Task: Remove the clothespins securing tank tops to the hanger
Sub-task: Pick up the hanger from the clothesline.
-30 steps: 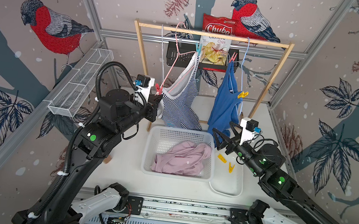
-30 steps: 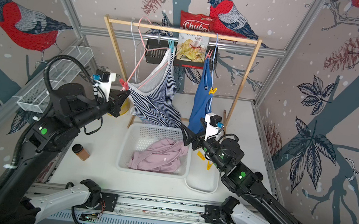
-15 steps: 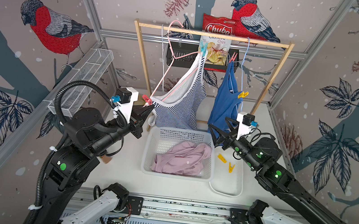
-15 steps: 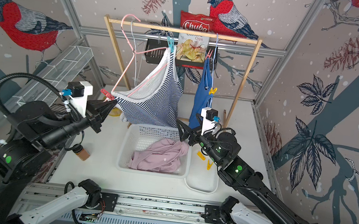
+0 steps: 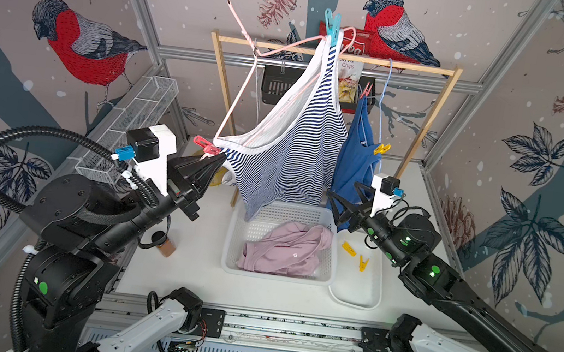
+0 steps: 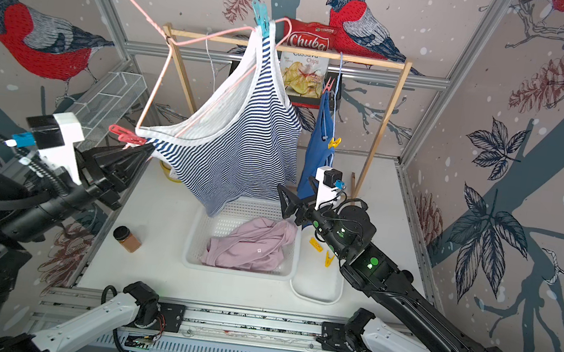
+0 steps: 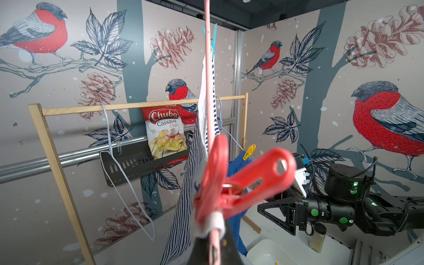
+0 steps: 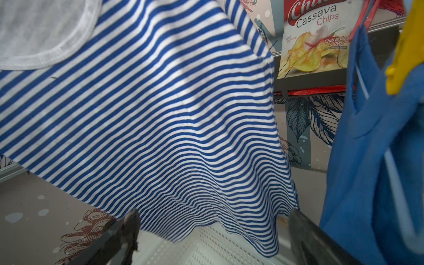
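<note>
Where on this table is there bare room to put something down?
Bare table lies between the jar and the basket, and along the front edge. The tray's near half is free; two yellow pegs lie farther back. Crowded behind the basket: striped top and blue top hang there.

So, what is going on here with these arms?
The left end effector is shut on the pink hanger, holding it tilted off the rail with the striped top pinned by a red clothespin and a teal clothespin. The right end effector is open beside the top's hem. The mauve top lies in the basket, two yellow clothespins in the tray.
</note>
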